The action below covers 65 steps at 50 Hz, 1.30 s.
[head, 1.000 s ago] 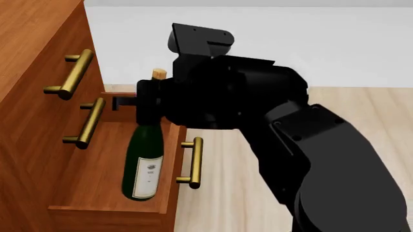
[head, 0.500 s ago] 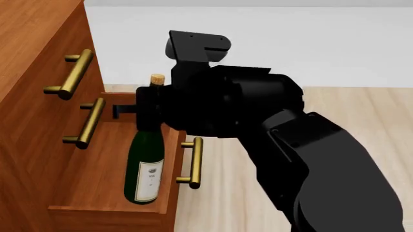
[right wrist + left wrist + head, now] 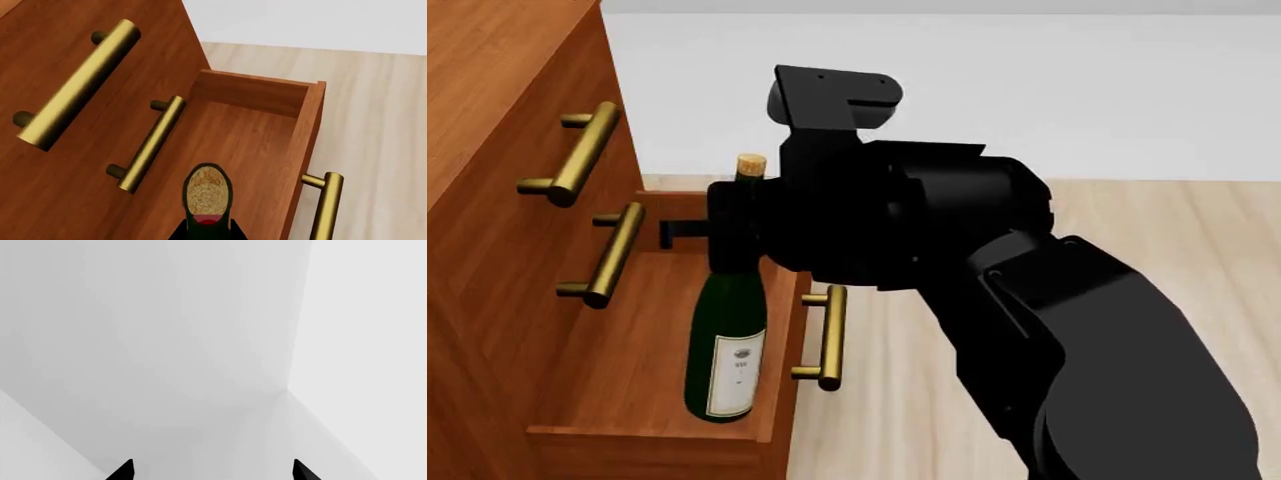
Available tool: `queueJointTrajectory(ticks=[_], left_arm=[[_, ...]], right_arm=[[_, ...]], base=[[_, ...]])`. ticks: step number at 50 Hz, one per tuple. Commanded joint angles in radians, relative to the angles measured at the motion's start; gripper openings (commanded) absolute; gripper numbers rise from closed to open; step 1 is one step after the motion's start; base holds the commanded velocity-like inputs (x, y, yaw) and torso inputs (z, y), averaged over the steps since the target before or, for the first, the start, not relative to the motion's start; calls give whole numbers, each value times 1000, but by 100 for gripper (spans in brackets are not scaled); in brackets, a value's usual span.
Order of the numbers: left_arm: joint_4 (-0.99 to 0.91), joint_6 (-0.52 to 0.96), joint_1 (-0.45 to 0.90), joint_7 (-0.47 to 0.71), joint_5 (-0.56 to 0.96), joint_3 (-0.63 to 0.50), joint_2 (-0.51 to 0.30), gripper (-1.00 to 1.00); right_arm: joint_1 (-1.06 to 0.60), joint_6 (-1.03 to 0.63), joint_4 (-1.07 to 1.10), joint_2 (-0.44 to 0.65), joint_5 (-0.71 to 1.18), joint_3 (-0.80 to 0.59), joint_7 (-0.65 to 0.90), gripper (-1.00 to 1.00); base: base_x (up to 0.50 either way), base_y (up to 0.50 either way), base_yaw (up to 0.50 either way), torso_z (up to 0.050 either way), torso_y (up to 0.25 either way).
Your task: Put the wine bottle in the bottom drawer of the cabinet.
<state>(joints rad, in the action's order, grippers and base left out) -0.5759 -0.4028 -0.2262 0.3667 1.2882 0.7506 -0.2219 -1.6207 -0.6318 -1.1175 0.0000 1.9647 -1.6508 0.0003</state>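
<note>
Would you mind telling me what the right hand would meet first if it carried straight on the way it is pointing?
Probably the wooden floor of the open bottom drawer: the right hand points down into it, holding the wine bottle by the neck.

The pale light-wood plank floor (image 3: 934,350) carries the reddish-brown wooden cabinet (image 3: 481,120) of stacked drawers with brass bar handles. Its lowest box-shaped drawer (image 3: 614,350) stands pulled out over the floor. Inside it, the tall dark green glass wine bottle (image 3: 729,340) with its tan cork and white label is upright, its base at the drawer's wooden bottom.
</note>
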Motion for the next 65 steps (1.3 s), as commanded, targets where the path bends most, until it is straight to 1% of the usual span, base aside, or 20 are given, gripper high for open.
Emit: queueJointTrajectory(ticks=[1,24,33,35,36,43,44,45,57,65], left_arm=[[4,-1,1,-1,-1,-1,-1,100],[6,1,-3,1,-3,-1,-6,100],[0,18,-8,28,-43,-7,-20,100],[0,15,-7,32,-50,-5,-17,100],[0,27,-10,57,-78,-7,-25,100],[1,25,-8,51,-81,-9,-23,100],[1,24,-8,50,-82,-9,-22,100],[2,27,-8,55,-88,-10,-24,100],[5,23,-3,52,-84,-13,-19,100],[7,19,-4,45,-82,-13,-17,100]], right_arm=[[-7,4,0,0,-16,28,-12,-100],[-7,4,0,0,-16,28,-12,-100],[-7,4,0,0,-16,28,-12,-100],[-7,4,0,0,-16,28,-12,-100],[-7,4,0,0,-16,28,-12,-100],[-7,4,0,0,-16,28,-12,-100],[127,-27,126,0,-166,68,-40,-100],[126,-26,125,0,-278,68,-47,-100],[123,-30,139,0,-315,71,-59,-100],[113,-29,133,0,-307,72,-40,-100]], base=[[0,0,0,0,0],[0,0,0,0,0],[0,0,0,0,-12],[0,0,0,0,-208],[0,0,0,0,-250],[0,0,0,0,-250],[0,0,0,0,-250],[0,0,0,0,-250],[0,0,0,0,-250],[0,0,0,0,-250]])
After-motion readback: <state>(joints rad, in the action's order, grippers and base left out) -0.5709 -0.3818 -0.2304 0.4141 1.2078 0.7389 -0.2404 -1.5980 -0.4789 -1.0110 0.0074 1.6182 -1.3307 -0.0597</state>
